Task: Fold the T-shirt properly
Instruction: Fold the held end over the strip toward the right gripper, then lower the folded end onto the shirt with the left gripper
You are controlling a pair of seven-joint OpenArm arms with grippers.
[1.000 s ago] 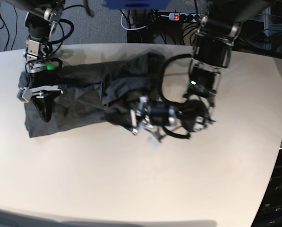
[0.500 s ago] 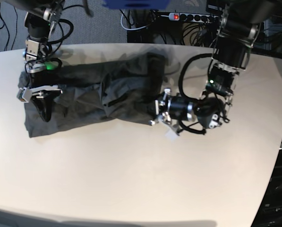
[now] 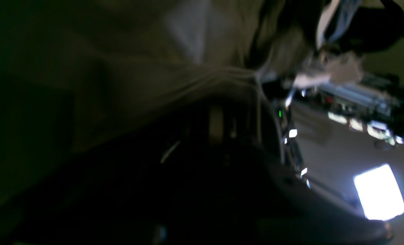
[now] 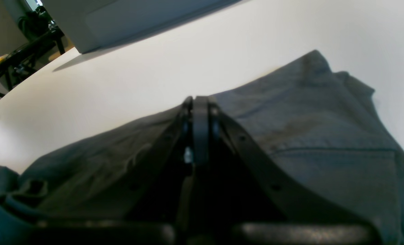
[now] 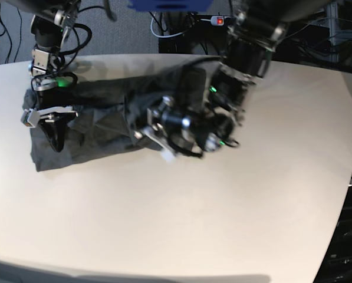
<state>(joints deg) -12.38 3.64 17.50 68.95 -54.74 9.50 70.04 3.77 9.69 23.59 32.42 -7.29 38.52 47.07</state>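
1. Dark grey T-shirt (image 5: 99,121) lies crumpled across the far left of the white table (image 5: 181,218).
2. My right gripper (image 4: 200,126) hovers above its left end, jaws closed together.
3. My left gripper (image 5: 149,131) pinches fabric mid-shirt.

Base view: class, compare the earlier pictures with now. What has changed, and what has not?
The left gripper swung out along the dark grey T-shirt's near edge, then back over its middle folds, shut. The right gripper stayed shut, hovering above the shirt's other end.
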